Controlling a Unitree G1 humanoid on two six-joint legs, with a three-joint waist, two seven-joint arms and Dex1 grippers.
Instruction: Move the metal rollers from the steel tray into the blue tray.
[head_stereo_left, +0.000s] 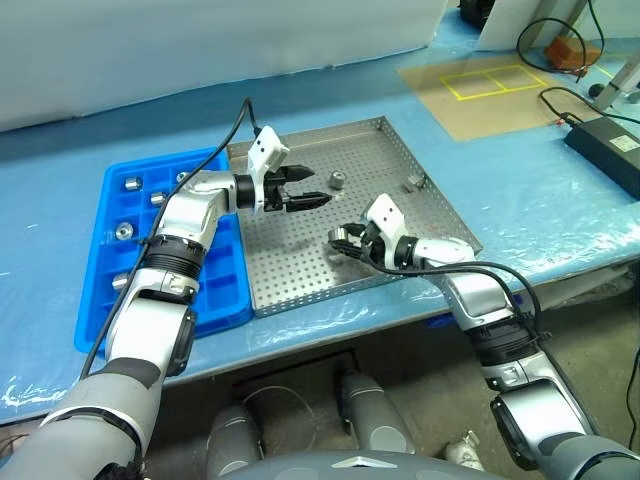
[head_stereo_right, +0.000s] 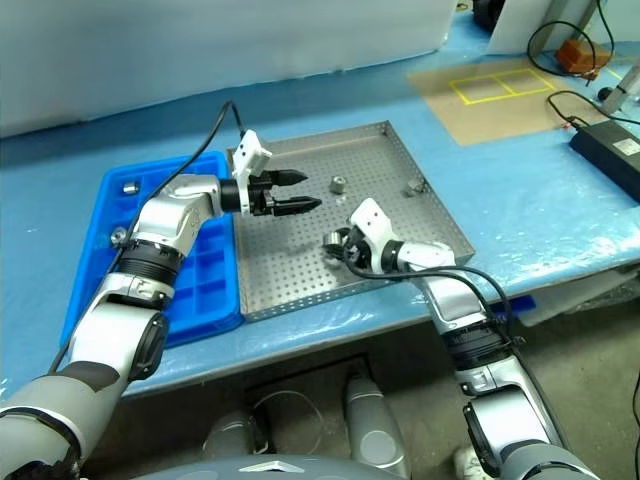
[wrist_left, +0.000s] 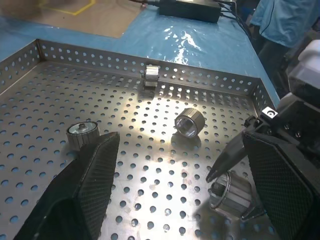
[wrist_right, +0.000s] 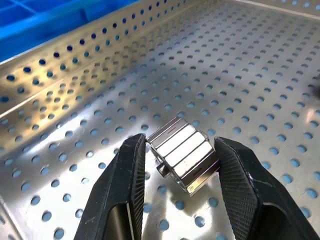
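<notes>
The small shiny silver-grey metal rollers, short cylinders with a hollow centre, are judged stiff, dense for their size and slick on their polished flanks. They are likely to roll on the perforated sheet if nudged. A hold across the curved body with both pads square to it is judged the safest.

One such roller (wrist_right: 184, 154) is held just above the floor of the large square steel tray of perforated sheet metal (head_stereo_left: 400, 160), near its front rim. It is flanked by the two black fingers of the right claw (wrist_right: 177, 172), which is narrowly parted around it. The pads already press on it, and it is already slightly lifted.

The left claw (head_stereo_left: 305, 187) hangs over the middle of the steel tray with its fingers spread wide and nothing between them.

Three more rollers are seen in the steel tray: one (head_stereo_left: 338, 181) just beyond the left claw, one (head_stereo_left: 414, 181) near the right-hand rim and one close to the right claw.

The bright blue plastic tray with a grid of square compartments (head_stereo_left: 112, 180) sits on the counter, touching the steel tray's left side. Several of its compartments already hold one roller each, for example one (head_stereo_left: 132, 183) in the far corner; many compartments are vacant.
</notes>
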